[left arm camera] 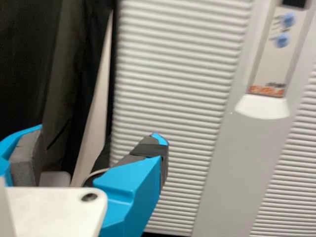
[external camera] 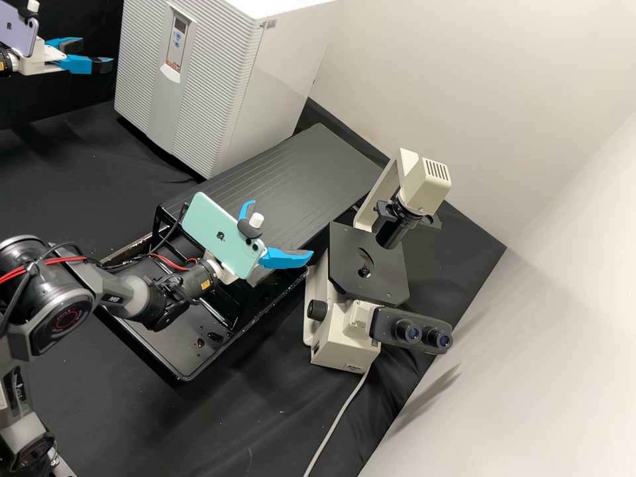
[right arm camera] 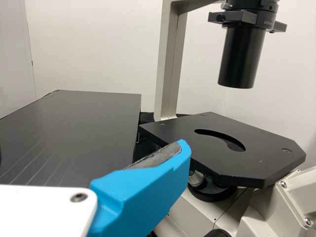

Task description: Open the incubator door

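Black bench [external camera: 165, 424]: incubator [external camera: 291, 66], door [external camera: 212, 86] closed.
Left gripper [external camera: 91, 55], spread, near incubator; right gripper [external camera: 280, 230], spread, farther off. Step: apparently approach; next, likely, reach door edge.

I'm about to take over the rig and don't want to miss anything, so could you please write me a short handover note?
Left gripper: jaws open and empty, by the front of the incubator.
Right gripper: jaws open and empty, near the microscope.
Job's things: the incubator stands at the back of the bench, its ribbed door facing the left gripper.
Done: no opening visible; the door looks shut.
Left: get hold of the door and open it.
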{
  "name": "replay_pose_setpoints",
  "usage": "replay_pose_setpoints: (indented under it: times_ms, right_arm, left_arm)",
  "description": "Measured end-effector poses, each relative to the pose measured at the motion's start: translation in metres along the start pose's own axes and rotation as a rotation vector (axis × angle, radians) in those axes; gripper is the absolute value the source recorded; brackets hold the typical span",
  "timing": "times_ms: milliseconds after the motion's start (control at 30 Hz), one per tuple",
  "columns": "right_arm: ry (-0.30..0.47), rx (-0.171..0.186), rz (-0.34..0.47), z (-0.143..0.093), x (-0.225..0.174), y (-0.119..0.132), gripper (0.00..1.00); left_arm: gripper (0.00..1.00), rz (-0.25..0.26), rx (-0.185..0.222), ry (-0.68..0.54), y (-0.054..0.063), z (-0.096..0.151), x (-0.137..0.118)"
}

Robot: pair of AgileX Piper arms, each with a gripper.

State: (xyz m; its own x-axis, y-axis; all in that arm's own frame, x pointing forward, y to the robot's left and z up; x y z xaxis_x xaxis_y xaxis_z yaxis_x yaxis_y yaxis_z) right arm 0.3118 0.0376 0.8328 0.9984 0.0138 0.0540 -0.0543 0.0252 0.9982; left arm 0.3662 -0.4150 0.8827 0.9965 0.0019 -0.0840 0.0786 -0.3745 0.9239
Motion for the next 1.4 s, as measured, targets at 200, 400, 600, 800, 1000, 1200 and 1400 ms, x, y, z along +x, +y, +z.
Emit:
replay_pose_setpoints:
  times_ms: [200, 400, 600, 800, 1000, 1200, 1400]
  right_arm:
    - [0.000, 0.000, 0.000, 0.000, 0.000, 0.000, 1.00]
    - [0.000, 0.000, 0.000, 0.000, 0.000, 0.000, 1.00]
    - [0.000, 0.000, 0.000, 0.000, 0.000, 0.000, 1.00]
    - [0.000, 0.000, 0.000, 0.000, 0.000, 0.000, 1.00]
    - [0.000, 0.000, 0.000, 0.000, 0.000, 0.000, 1.00]
    - [0.000, 0.000, 0.000, 0.000, 0.000, 0.000, 1.00]
    - [0.000, 0.000, 0.000, 0.000, 0.000, 0.000, 1.00]
  left_arm:
    - [1.00, 0.003, 0.005, -0.046, 0.000, 0.005, -0.002]
    - [1.00, -0.017, 0.002, -0.077, -0.003, 0.011, 0.003]
    - [1.00, -0.047, 0.000, -0.119, -0.009, 0.017, 0.011]
    - [1.00, -0.041, 0.003, -0.131, -0.005, 0.020, 0.014]
    - [1.00, -0.029, 0.003, -0.136, -0.003, 0.017, 0.025]
    - [1.00, -0.027, 0.006, -0.139, -0.002, 0.014, 0.037]
    - [1.00, -0.018, 0.017, -0.147, 0.000, 0.011, 0.048]
